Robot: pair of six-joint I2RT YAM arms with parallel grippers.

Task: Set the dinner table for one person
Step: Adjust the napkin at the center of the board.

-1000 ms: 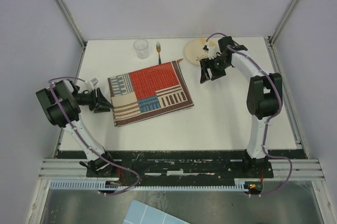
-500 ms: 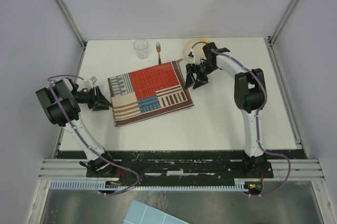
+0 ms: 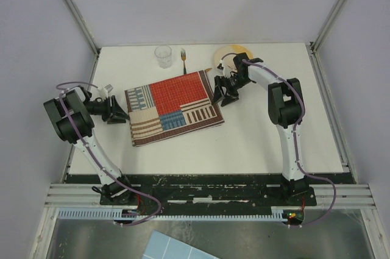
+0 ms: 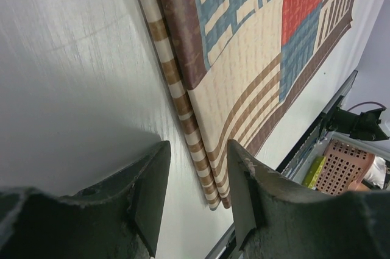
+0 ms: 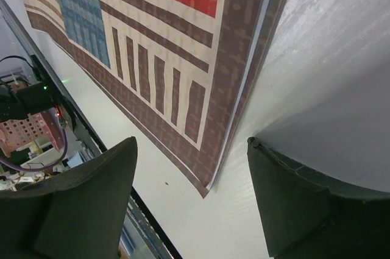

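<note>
Pale walls and metal corner posts enclose the work cell on three sides. I see the white counter (image 3: 262, 143) filling the floor of the cell, metal-framed at its edges; it carries every item listed below.

Left arm (image 3: 91, 146): it rises from its base at the near edge, with its wrist low over the left side of the counter. Left jaws: open, nothing between them. In the left wrist view the fingers (image 4: 146, 192) stand apart just beside the left edge of the placemat (image 3: 173, 106), and bare counter shows in the gap.

Right arm (image 3: 286, 113): it reaches over the far right part of the counter and bends back toward the centre. Right jaws: open wide, nothing held. In the right wrist view the fingers (image 5: 91, 204) stand either side of the placemat's right edge. I cannot tell whether they touch the cloth.

Placemat: red, blue and beige striped patchwork, flat near the middle of the counter, turned slightly out of square with the counter edges. Layered cloth shows along its edges in both wrist views.

Plate (image 3: 239, 49): cream, at the far edge, right of centre, partly hidden by the right arm and its cable.

Glass (image 3: 163, 56): clear, upright, at the far edge, left of the plate.

Fork (image 3: 183, 59): just right of the glass, tines toward the far wall, handle end near the placemat's far edge.
</note>
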